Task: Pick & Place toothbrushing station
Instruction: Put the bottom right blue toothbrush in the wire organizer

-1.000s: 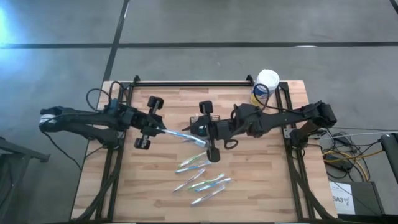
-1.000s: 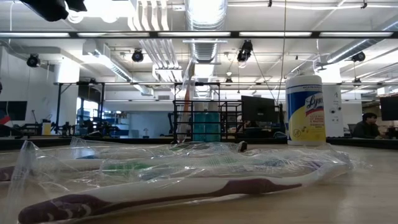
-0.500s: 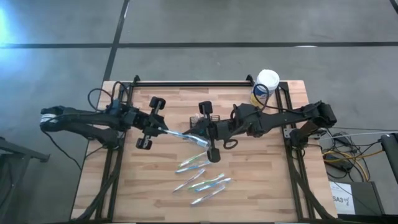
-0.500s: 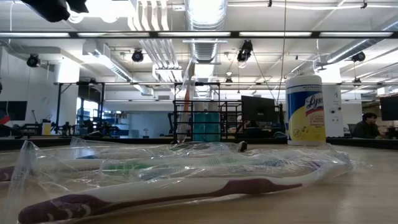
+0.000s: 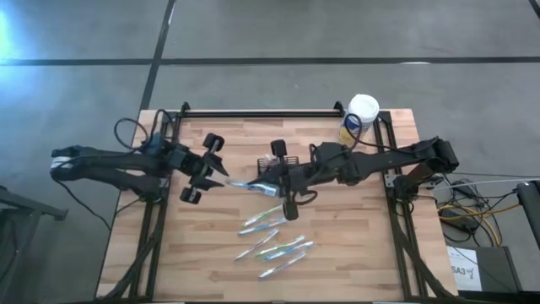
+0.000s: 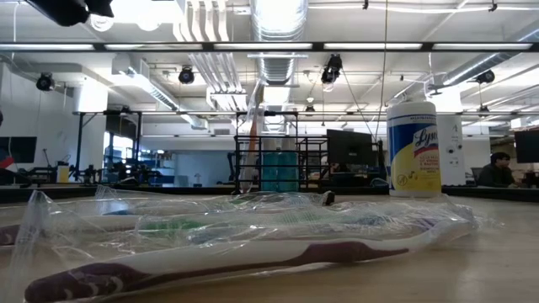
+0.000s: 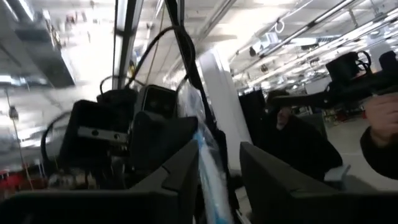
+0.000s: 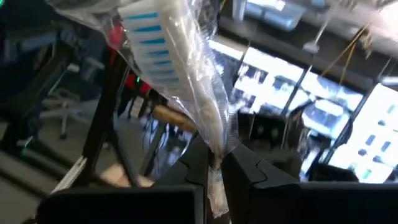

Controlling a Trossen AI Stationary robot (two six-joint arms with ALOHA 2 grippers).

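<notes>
A toothbrush in clear wrap (image 5: 247,185) hangs above the table's middle, between my two grippers. My right gripper (image 5: 272,184) is shut on its one end. My left gripper (image 5: 217,173) stands open at the other end, and the wrapped toothbrush (image 7: 209,118) lies close by its fingertips. The toothbrushing station (image 5: 267,162), a small black mesh caddy, stands on the table just beyond the right gripper and is partly hidden by it. Several more wrapped toothbrushes (image 5: 274,238) lie flat on the near half of the table, and they fill the foreground of the low view (image 6: 253,244). My right gripper pinches the wrap's end (image 8: 216,149) between its two fingers (image 8: 244,175). The toothbrush reaches away from the fingers toward the left gripper, clear of the table. My left gripper has the wrap (image 7: 204,155) close by its fingertips; whether it touches, I cannot tell.
A white-lidded canister with a yellow label (image 5: 361,112) stands at the table's far right corner and shows in the low view (image 6: 413,147). A black rail (image 5: 261,112) runs along the far edge. Bare wood (image 5: 194,245) lies at the near left.
The held toothbrush's left end now shows close by my left gripper's fingertips, where before it reached into the gripper; whether it touches now, I cannot tell. Both grippers have tipped slightly and stayed in place.
</notes>
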